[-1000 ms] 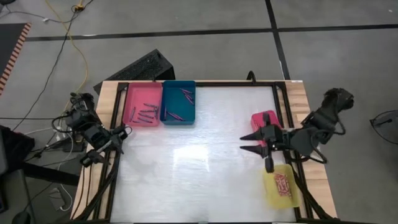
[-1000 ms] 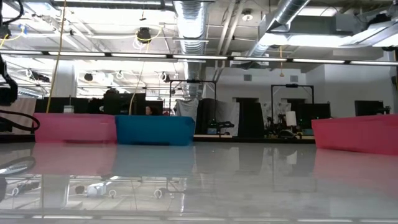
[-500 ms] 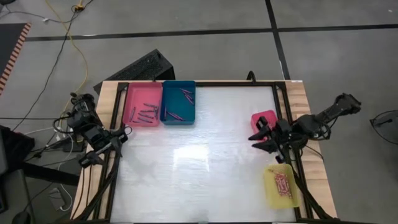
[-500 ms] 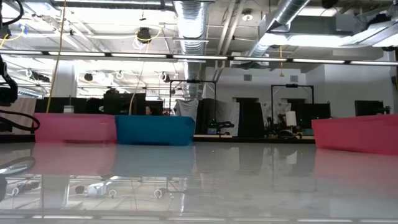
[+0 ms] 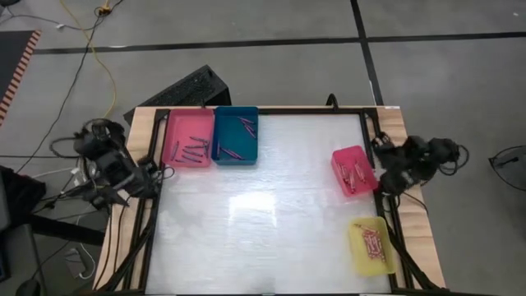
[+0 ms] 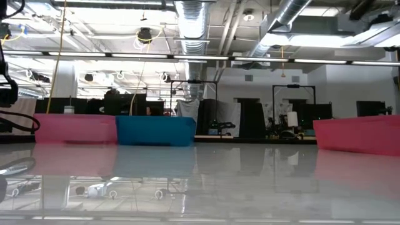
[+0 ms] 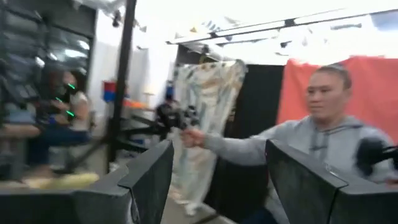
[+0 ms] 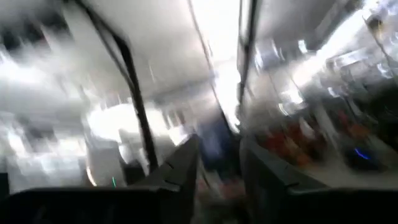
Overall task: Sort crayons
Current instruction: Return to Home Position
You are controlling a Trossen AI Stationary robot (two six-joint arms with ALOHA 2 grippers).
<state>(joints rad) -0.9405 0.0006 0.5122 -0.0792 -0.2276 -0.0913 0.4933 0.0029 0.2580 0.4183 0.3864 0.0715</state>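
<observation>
Over at the left edge of the worktop [image 5: 263, 205], my left tool [image 7: 217, 155] hangs just off the white surface, fingers wide apart and gripping nothing. My right tool [image 8: 219, 149] is at the right edge, just beside the red tray [image 5: 341, 156]. Its fingers are a little apart too, with nothing between them. The crayons [image 5: 191, 150] lie in the trays: some in the pink tray [image 5: 179, 125] and the blue tray [image 5: 226, 123], which touch at the overhead view's top-left, a few in the red one, and a bunch in the yellow tray [image 5: 359, 238] near the bottom-right corner.
</observation>
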